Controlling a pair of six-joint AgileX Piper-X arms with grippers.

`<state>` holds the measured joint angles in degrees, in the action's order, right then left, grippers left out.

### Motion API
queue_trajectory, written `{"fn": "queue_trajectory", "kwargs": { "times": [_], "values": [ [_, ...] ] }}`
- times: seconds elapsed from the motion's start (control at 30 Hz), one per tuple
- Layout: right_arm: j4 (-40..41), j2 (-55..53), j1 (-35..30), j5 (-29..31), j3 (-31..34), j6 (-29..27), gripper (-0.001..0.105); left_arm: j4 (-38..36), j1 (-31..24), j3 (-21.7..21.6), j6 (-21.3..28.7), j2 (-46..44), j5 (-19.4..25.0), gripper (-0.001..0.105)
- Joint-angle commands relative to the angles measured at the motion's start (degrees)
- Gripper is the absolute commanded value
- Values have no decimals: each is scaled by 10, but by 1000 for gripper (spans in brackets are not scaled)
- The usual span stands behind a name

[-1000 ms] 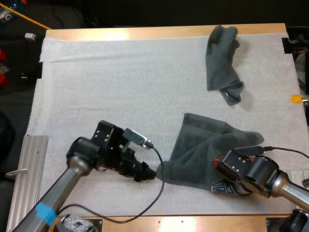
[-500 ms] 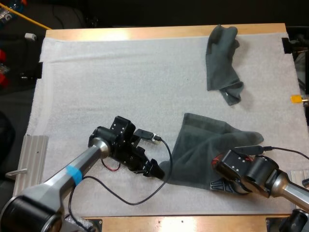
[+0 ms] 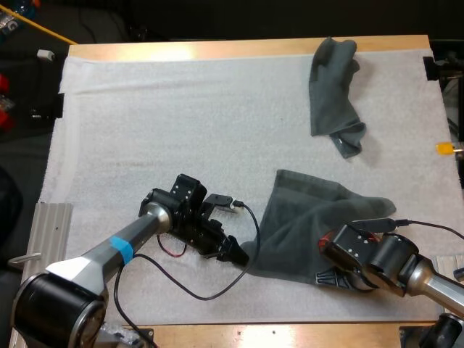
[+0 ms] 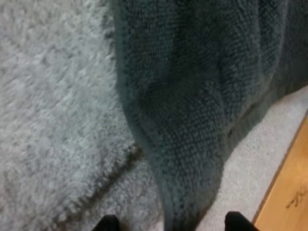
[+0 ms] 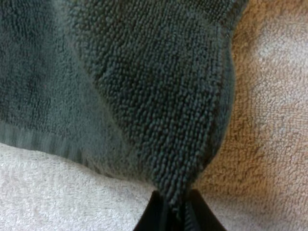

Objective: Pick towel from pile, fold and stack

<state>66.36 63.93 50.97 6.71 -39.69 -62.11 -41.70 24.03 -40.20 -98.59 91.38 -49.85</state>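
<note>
1. Spread towel point(image 3: 308, 214): lies on the near right part of the white mat point(image 3: 181, 109), partly flattened, with folds.
2. My left gripper point(image 3: 238, 254): at the spread towel's near left corner. Its fingers point(image 4: 108, 224) stand apart on either side of that corner and grip nothing.
3. My right gripper point(image 3: 326, 278): at the same towel's near edge. Its fingers point(image 5: 155, 216) are pinched together on a tuck of the cloth.
4. Crumpled towel point(image 3: 332, 90): lies at the mat's far right, well apart from both grippers, near the desk point(image 3: 217, 49) edge.
</note>
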Motion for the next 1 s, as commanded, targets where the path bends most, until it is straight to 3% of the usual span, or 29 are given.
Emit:
{"fn": "queue_trajectory", "kwargs": {
  "times": [0.0, 0.13, 0.3, 0.47, 0.73, 0.97],
  "values": [
    [1, -3, 0, -1, 0, 4, 0, 3, 3, -1, -2, 5, -25, 45],
    [1, -3, 0, -1, 0, 4, 0, 0, 11, -1, -2, 17, -35, 38],
    [-3, -3, 0, -1, 0, 4, 0, 3, 44, -2, -5, 17, -18, 1],
    [-11, -3, 0, -1, -4, 4, 0, -12, 62, -2, -3, -8, -13, 0],
    [-12, -66, 0, 2, -45, 5, 0, -66, 58, -10, -3, -179, -2, 0],
    [-1, -140, 0, 4, -128, 5, 0, -112, 58, -77, -54, -329, 27, 0]
  ]
}}
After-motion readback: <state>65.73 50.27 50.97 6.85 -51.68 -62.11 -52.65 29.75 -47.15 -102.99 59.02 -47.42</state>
